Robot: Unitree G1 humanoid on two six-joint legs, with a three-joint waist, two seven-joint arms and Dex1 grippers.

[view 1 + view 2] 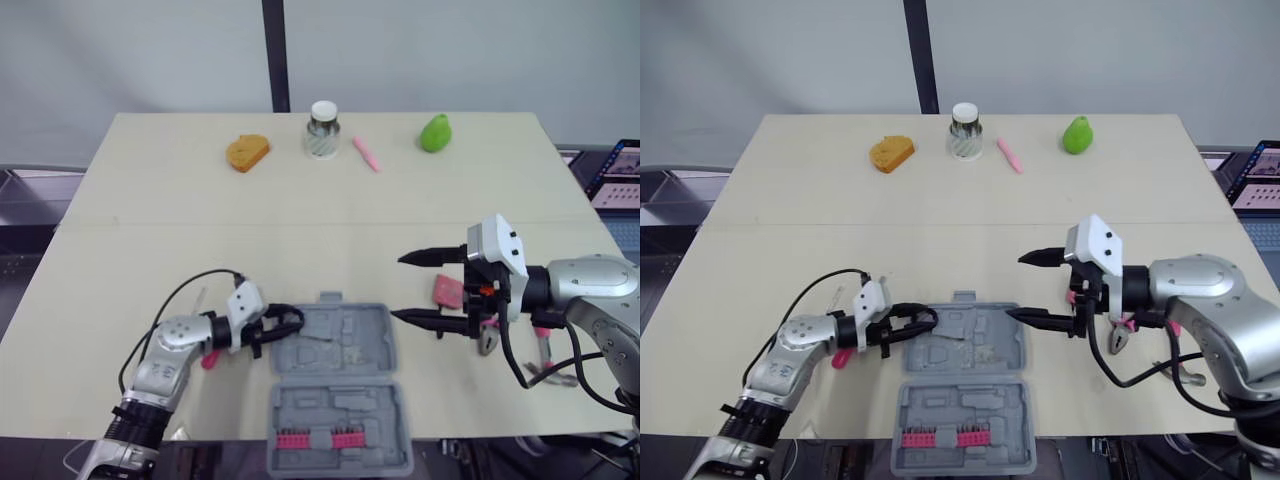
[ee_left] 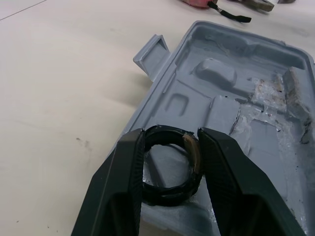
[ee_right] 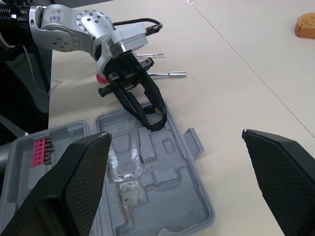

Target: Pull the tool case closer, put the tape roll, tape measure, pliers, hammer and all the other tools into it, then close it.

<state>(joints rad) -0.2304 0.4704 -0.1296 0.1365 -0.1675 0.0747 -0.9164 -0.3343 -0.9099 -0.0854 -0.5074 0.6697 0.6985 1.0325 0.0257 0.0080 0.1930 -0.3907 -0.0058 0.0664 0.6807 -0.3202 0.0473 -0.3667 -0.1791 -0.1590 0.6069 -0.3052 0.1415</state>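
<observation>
The grey tool case (image 1: pixel 345 345) lies open at the table's front centre, its near half holding a pink bit strip (image 1: pixel 320 439). My left gripper (image 1: pixel 287 322) is shut on the black tape roll (image 2: pixel 167 196), holding it over the left edge of the case's far half. To the right of the case, my right gripper (image 1: pixel 397 288) hovers open with nothing between its fingers. Behind it lie the pink tape measure (image 1: pixel 449 290) and the pink-handled pliers (image 1: pixel 545 350). A pink-handled screwdriver (image 3: pixel 167 74) lies on the table beside my left arm.
Along the far edge sit an orange sponge (image 1: pixel 247 152), a white-lidded jar (image 1: pixel 322 130), a pink marker (image 1: pixel 366 153) and a green pear (image 1: pixel 434 133). A laptop (image 1: pixel 615 175) stands off the table's right side. The case's near half overhangs the front edge.
</observation>
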